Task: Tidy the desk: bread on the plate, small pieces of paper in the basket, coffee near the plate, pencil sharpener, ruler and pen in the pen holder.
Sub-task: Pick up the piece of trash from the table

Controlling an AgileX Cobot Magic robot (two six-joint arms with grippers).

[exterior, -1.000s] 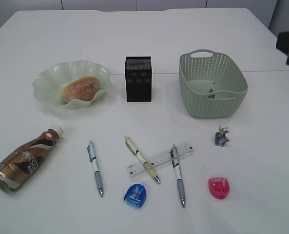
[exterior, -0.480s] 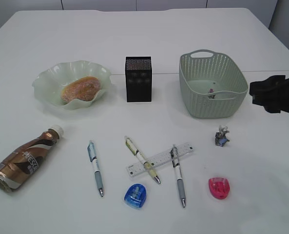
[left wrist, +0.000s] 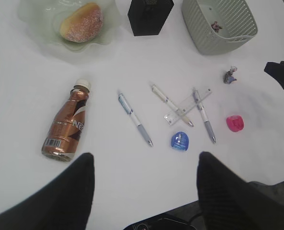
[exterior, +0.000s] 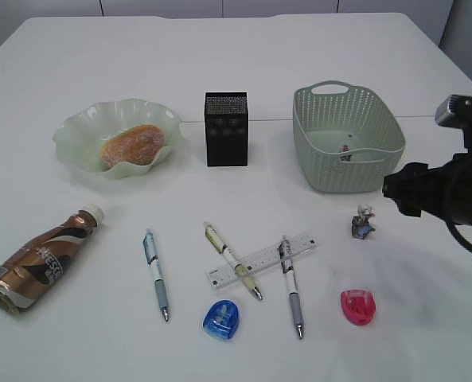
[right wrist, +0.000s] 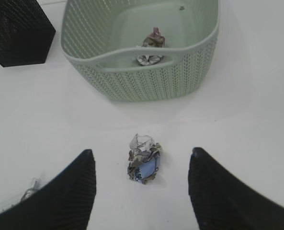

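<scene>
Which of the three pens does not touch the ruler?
The blue-and-white pen with the grey grip, lying alone nearest the brown coffee bottle. The other two pens both cross the whitish flat ruler.

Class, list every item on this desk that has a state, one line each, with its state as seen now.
Brown Nescafe bottle: lying on its side, capped.
Golden-brown bun: in the green ruffled plate.
Black mesh pen holder: upright.
Grey-green perforated basket: upright, one paper wad inside.
Second paper wad: on the desk, outside the basket.
Whitish ruler: flat, two pens lying across it.
Right gripper: open above that wad.
Left gripper: open, empty.
</scene>
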